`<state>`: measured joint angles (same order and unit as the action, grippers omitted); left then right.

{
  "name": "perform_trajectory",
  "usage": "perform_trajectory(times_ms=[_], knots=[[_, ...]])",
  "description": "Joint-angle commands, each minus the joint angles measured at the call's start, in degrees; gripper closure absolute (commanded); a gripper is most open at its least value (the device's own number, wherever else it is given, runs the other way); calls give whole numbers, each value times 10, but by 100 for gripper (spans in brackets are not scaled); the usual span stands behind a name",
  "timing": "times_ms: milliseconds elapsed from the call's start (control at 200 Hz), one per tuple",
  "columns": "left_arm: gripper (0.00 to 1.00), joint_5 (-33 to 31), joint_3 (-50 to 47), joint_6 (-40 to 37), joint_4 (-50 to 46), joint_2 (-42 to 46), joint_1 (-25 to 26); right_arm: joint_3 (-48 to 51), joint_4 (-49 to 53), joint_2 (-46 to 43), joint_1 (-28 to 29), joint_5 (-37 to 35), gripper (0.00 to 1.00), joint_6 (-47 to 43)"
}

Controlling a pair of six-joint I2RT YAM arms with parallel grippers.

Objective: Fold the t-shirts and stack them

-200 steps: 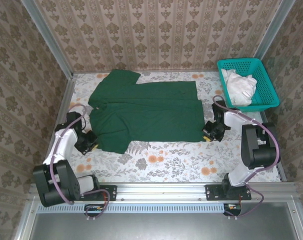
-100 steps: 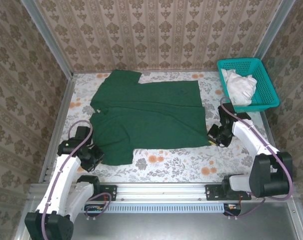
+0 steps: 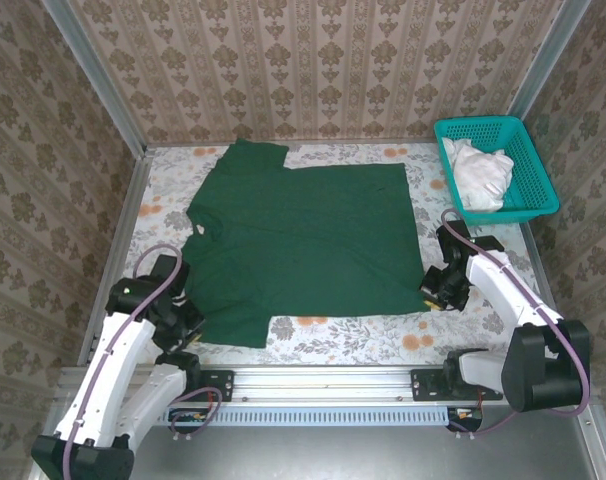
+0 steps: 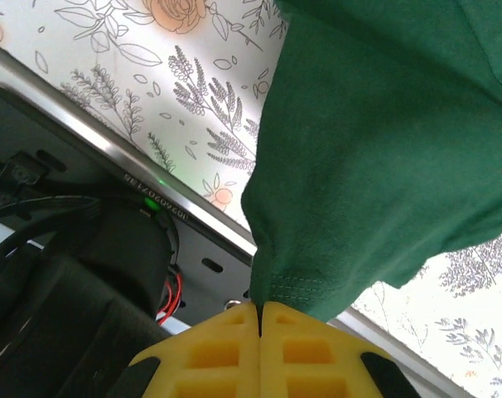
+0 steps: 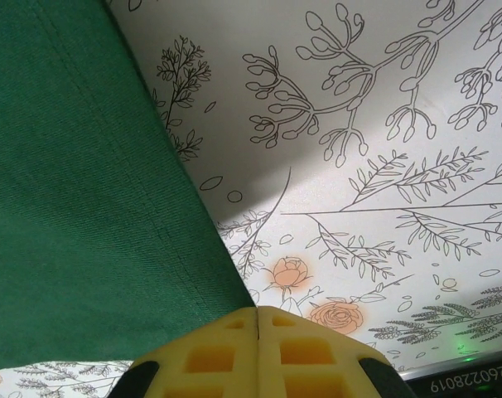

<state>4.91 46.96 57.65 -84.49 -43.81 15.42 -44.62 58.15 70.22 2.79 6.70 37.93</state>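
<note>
One dark green t-shirt (image 3: 303,245) lies spread flat at the centre of the floral bench (image 3: 383,338). Its neck end faces 9 o'clock and its bottom hem faces 3 o'clock. One sleeve points to 12 o'clock, the other to 6 o'clock.

Left hand (image 3: 186,322): at the shirt's 7 o'clock corner, near the bench's front rail. From the left wrist camera, the left hand (image 4: 259,308) is clenched. Its yellow fingers (image 4: 209,352) are pressed together on the stitched sleeve hem, and the cloth rises from the grip, off the bench.

Right hand (image 3: 435,290): at the shirt's 4 o'clock corner. From the right wrist camera, the right hand (image 5: 258,313) is also clenched, with the shirt's corner running into the closed seam between its fingers (image 5: 309,356). It is grasping the t-shirt.

Teal mesh basket (image 3: 540,185): at 2 o'clock on the bench, apart from the shirt. It holds a crumpled white cloth (image 3: 481,172).
</note>
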Motion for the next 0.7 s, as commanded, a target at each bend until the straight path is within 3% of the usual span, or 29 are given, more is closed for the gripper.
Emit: perform_trajectory(times_ms=[0,170,395,695], knots=[[100,0,54,15,-62,-8,5,7,27,-13,7,-19,100,10],[100,15,56,31,-91,-3,18,16,12,-15,7,-20,100,21],[100,35,36,34,-55,-28,22,25,-14,-7,9,-9,100,29],[100,19,113,-23,23,-144,-2,-51,-32,49,8,-7,100,11]])
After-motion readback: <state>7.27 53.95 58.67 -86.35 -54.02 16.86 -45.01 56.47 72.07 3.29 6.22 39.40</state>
